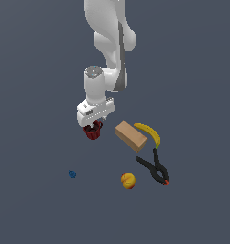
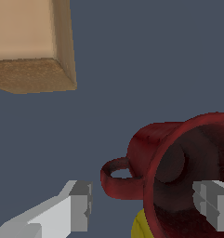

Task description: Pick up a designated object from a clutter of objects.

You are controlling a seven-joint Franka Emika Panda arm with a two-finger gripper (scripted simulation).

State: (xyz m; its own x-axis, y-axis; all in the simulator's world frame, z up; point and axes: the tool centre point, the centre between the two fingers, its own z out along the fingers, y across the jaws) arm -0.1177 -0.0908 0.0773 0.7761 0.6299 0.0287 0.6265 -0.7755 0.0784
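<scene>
Straddling the mug's (image 2: 178,172) rim and handle, the gripper (image 2: 146,207) stands open, one finger (image 2: 215,204) inside the mug, the other (image 2: 78,204) outside; the mug sits near the block (image 1: 130,136), with the banana (image 1: 151,133) just beyond it

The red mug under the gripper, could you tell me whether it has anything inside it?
Empty, as far as shows: the wrist view looks into the red mug and shows only its dark inner wall, apart from one finger of the gripper over the opening.
</scene>
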